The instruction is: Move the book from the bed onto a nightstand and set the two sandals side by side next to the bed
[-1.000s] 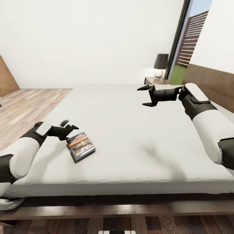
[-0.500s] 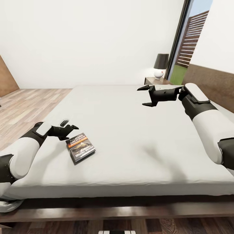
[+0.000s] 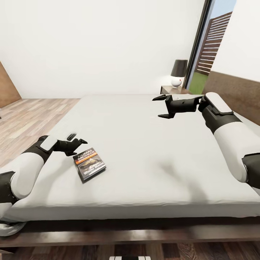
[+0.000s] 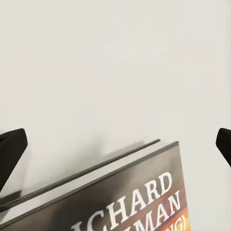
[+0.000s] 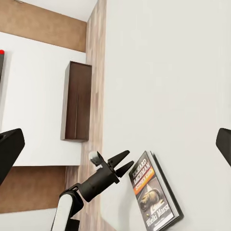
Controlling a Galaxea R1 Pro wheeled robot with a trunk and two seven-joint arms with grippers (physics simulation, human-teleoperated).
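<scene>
The book point(image 3: 89, 163) lies flat on the off-white mattress of the bed point(image 3: 144, 144), near its front left corner. My left gripper point(image 3: 78, 140) hovers open just behind the book's far edge, with nothing between its fingers. In the left wrist view the book point(image 4: 125, 202) fills the lower part, with the open gripper point(image 4: 115, 144) over its top edge. My right gripper point(image 3: 158, 107) is open and empty, held above the far right of the mattress. The right wrist view looks across the bed at the book point(image 5: 156, 195) and the left gripper point(image 5: 118, 163). The nightstand point(image 3: 171, 89) stands beyond the bed's far right corner. The sandals are out of view.
A lamp point(image 3: 178, 72) with a dark shade stands on the nightstand. The wooden headboard point(image 3: 234, 94) runs along the bed's right side. Wood floor point(image 3: 25, 115) lies to the left of the bed. A dark brown cabinet point(image 5: 77, 101) is against the wall to the left of the bed.
The picture shifted very slightly a second ago, as the camera moved. Both arms and the book have stayed where they were.
</scene>
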